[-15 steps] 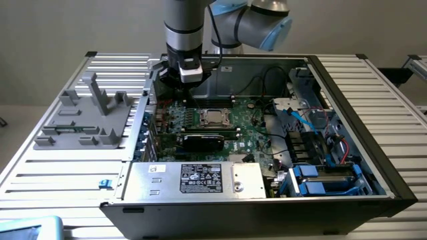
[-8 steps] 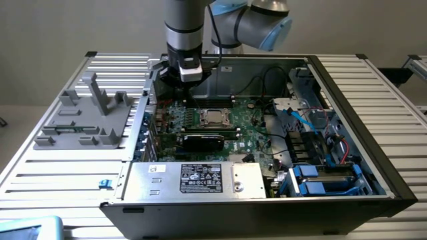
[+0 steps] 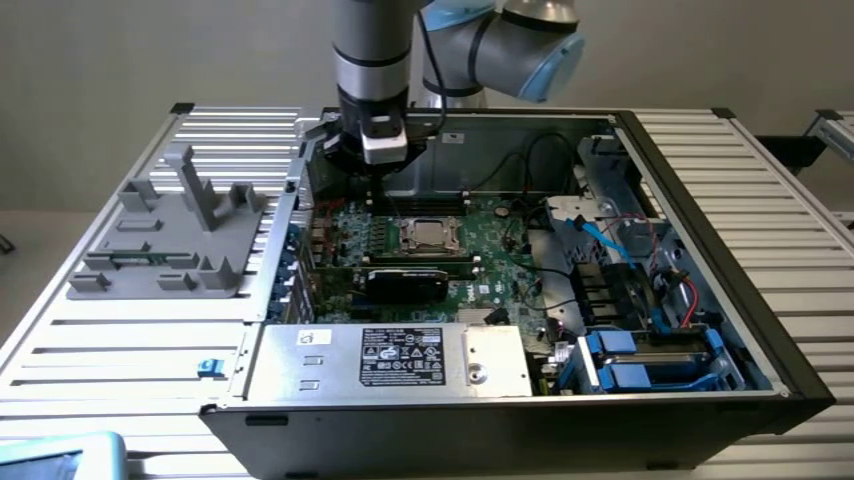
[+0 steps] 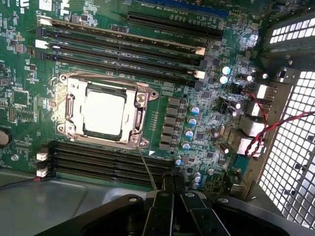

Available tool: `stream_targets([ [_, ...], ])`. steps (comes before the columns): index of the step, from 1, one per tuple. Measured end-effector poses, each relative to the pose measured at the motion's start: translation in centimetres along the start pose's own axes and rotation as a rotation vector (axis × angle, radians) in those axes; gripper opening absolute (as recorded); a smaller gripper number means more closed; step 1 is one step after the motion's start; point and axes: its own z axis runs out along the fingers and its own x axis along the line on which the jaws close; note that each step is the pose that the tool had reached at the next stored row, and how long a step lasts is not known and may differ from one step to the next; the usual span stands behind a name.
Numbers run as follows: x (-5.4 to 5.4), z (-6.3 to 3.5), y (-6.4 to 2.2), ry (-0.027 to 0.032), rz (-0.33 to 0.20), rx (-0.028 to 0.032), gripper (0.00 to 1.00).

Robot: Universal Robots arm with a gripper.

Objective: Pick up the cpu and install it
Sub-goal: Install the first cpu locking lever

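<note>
The cpu [image 3: 427, 235] [image 4: 104, 114], a small square chip with a pale shiny metal top, lies flat inside the metal-framed socket [image 4: 140, 105] on the green motherboard of the open computer case [image 3: 707, 250]. My gripper [image 3: 378, 200] [image 4: 172, 183] hangs inside the case over the board, beside the socket and apart from it, toward the exterior view's left and the case's back wall. Its two dark fingers [image 4: 163, 206] are pressed together, shut, with nothing between them. A thin metal rod [image 4: 147, 169] runs from the socket frame's corner toward the fingertips.
A grey plastic fixture [image 3: 180, 225] with upright posts stands on the slatted table at the exterior view's left of the case. In the case are a silver power supply box [image 3: 394, 360], a dark card [image 3: 407, 282], memory slots [image 4: 118, 42], cables and blue drive bays [image 3: 654, 355].
</note>
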Motion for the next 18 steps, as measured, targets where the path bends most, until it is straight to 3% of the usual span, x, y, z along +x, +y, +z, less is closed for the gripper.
stream_targets([
  [6,0.3,-0.02,0.06,0.0093,0.007,0.0070,0.11],
  [9,0.5,-0.03,0.09,0.0140,0.011,0.0146,0.11],
  [14,0.9,-0.04,0.15,0.0190,0.017,0.0260,0.11],
  [18,1.4,-0.07,0.22,0.0211,0.020,0.0306,0.11],
])
